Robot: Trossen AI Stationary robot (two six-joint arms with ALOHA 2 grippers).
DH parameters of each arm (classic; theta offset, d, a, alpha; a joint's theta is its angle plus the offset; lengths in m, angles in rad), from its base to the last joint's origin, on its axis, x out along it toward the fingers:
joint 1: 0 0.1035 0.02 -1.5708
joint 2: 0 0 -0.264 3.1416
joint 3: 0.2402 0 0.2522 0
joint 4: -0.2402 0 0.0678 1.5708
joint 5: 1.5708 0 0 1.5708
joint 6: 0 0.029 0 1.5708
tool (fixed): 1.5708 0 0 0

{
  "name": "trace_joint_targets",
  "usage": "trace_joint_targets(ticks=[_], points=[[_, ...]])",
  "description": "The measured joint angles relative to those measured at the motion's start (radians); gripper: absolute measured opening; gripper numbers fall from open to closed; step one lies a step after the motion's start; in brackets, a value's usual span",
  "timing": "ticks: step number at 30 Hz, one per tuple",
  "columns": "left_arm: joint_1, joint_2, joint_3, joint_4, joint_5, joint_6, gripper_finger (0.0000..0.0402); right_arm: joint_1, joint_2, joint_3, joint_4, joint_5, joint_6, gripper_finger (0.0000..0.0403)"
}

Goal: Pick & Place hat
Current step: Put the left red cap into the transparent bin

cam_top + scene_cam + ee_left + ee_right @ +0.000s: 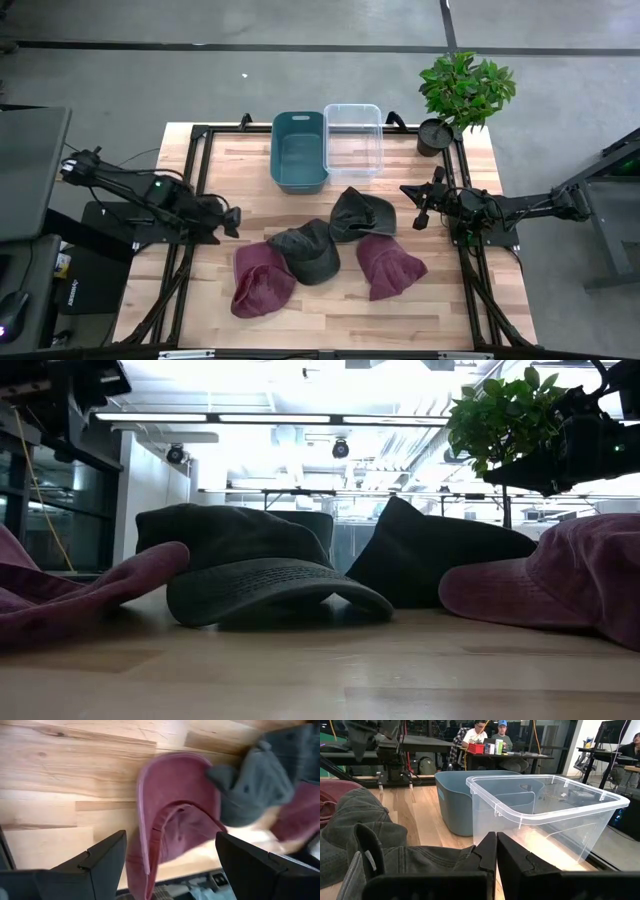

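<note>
Butcher-block wood table (340, 310), black frame rails along the edges. Four hats clustered around table centre, reading clock-face from centre in the high view:
- maroon hat (262, 280) at 8 o'clock, brim overlapped by the next one
- dark green cap (308, 250) at about 6, sitting between the two maroon ones
- second dark cap (360, 212) at 2 o'clock, touching the green cap
- second maroon hat (388, 266) at 4 o'clock, tucked just under the 2 o'clock cap

Bins at 12 o'clock, side by side and touching: teal bin (298, 150) on the left, clear plastic bin (353, 138) on the right. No hat in either. Potted plant (462, 95) at the far right corner, about 1–2 o'clock.

Left gripper (232, 221) at 9 o'clock, just beside the maroon hat, not touching it. Fingers spread wide, nothing between them; its wrist view looks past both fingers (100, 862) straight onto that hat's brim (175, 820).

Right gripper (420, 210) at 3 o'clock, near the 2 o'clock dark cap, apart from it. Fingers pressed together, holding nothing; its wrist view shows them closed (495, 852) with the cap below and the clear bin (545, 815) ahead.

People seated at a desk (490, 735) in the room beyond.
</note>
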Motion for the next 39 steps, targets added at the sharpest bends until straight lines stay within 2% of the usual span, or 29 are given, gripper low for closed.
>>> trace_joint_targets(ticks=[4,10,14,18,23,26,32,39], points=[[0.0,0.077,0.0,0.023,0.017,0.004,0.0291,0.0,0.0,0.0,0.0,0.0,0.0,0.0006],[-0.008,0.182,0.0,0.158,0.089,0.022,0.0291,0.0,0.0,0.0,0.0,0.0,0.0,0.0007],[-0.061,0.244,0.0,0.171,0.094,-0.047,0.0291,0.0,0.0,0.0,0.0,0.0,0.0,0.0009],[-0.136,0.285,0.0,0.171,0.061,-0.156,0.0291,0.0,0.0,0.0,0.0,0.0,0.0,0.0008],[-0.216,0.308,0.0,0.187,-0.033,-0.266,0.0291,0.0,0.0,0.0,0.0,0.0,0.0,0.0005],[-0.244,0.335,0.0,0.187,-0.042,-0.312,0.0291,0.0,0.0,0.0,0.0,0.0,0.0,0.0007],[-0.249,0.429,0.0,0.199,-0.02,-0.319,0.0291,0.0,0.0,0.0,0.0,0.0,0.0,0.0008],[-0.249,0.482,0.0,0.251,-0.021,-0.32,0.0291,0.0,0.0,0.0,-0.001,0.0,0.0,0.0007]])
